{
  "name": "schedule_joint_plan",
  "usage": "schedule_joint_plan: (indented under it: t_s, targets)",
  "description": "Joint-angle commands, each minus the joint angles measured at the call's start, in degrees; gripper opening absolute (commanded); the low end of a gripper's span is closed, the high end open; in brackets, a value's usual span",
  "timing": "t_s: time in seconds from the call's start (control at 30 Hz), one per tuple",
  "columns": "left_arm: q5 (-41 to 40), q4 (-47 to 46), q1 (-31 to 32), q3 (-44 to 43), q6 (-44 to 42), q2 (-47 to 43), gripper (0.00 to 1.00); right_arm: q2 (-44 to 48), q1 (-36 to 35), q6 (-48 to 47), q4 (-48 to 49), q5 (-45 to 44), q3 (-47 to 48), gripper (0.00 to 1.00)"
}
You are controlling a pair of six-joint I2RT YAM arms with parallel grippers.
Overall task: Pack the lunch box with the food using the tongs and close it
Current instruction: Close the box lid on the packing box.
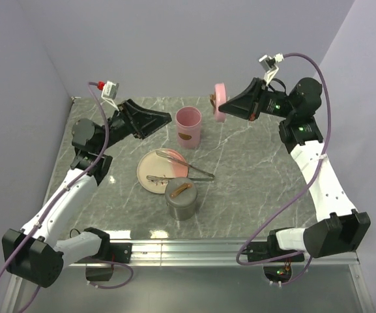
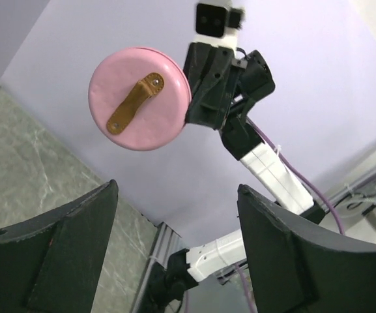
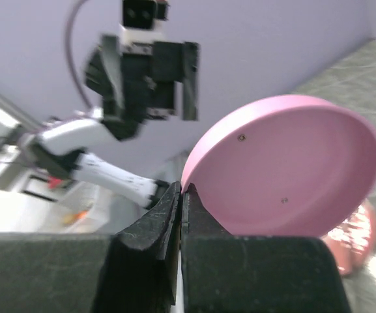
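Top external view, entries listed from left to right.

1. Left gripper (image 1: 161, 128): raised above the table (image 1: 253, 169) at the far left and aimed toward the middle. We record its jaws as wide apart with nothing between them. The left wrist view shows the same, with the two dark fingers (image 2: 64, 254) spread and only open air between them.

2. Plate (image 1: 147, 168): round and pale, flat on the table in front of the left gripper and well below it.

3. Tongs (image 1: 186, 168): silver, lying across the plate and held by neither gripper. The arms are splayed toward the left, and the joined end pokes past the plate's right rim.

4. Food: a pinkish patch (image 1: 176, 171) shows on the plate between the tong arms. We cannot tell whether it is a piece of food, and we cannot make out any chunks at this size.

5. Grey container (image 1: 182, 202): upright just beside the plate's near right edge, with a brown strap (image 1: 180, 190) across its top.

6. Pink cup (image 1: 188, 124): upright and uncovered, just beyond the plate's far edge.

7. Pink lid (image 1: 219, 101): held in the air on edge, to the right of the cup. Its strap handle (image 2: 134, 103) faces the left arm.

8. Right gripper (image 1: 223, 107): clamped tight on the lid's rim, as the right wrist view (image 3: 181, 195) shows.
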State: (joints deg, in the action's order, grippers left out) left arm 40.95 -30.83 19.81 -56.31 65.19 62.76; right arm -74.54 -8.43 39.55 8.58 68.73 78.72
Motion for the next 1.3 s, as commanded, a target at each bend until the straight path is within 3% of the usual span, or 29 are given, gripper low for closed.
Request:
schedule_joint_plan:
  t_s: [0.0,0.03,0.07,0.23,0.3,0.5,0.63,1.27]
  targets:
    - [3.9,-17.3,0.0,2.7,-2.8,0.2,0.78,-2.4,-1.6,27.1,19.9,1.6,-1.2,0.00]
    - [3.9,-18.6,0.0,3.2,-3.4,0.3,0.77,-2.5,-1.8,31.7,28.9,1.1,-2.5,0.00]
    - [3.9,-18.0,0.0,3.2,-4.3,0.4,0.77,-2.3,-1.8,36.3,31.6,0.3,-5.2,0.00]
    - [4.0,-20.6,1.0,2.8,-7.4,0.8,0.75,-1.0,-2.1,42.8,33.6,-4.5,-8.0,0.00]
    - [2.9,-20.5,2.1,2.8,-9.6,1.1,0.75,-0.4,-2.4,50.3,37.3,-7.5,-11.1,0.00]
    - [-2.8,-16.6,5.4,1.7,-11.0,3.9,0.71,0.8,-6.6,50.7,36.2,-10.6,-9.7,0.00]
    - [-6.8,-13.2,5.7,-1.9,-10.1,6.7,0.64,1.1,-8.4,50.9,35.9,-11.2,-9.9,0.00]
    - [-6.3,-14.4,9.4,-5.0,-10.4,10.8,0.61,1.9,-9.7,52.3,34.6,-12.5,-11.8,0.00]
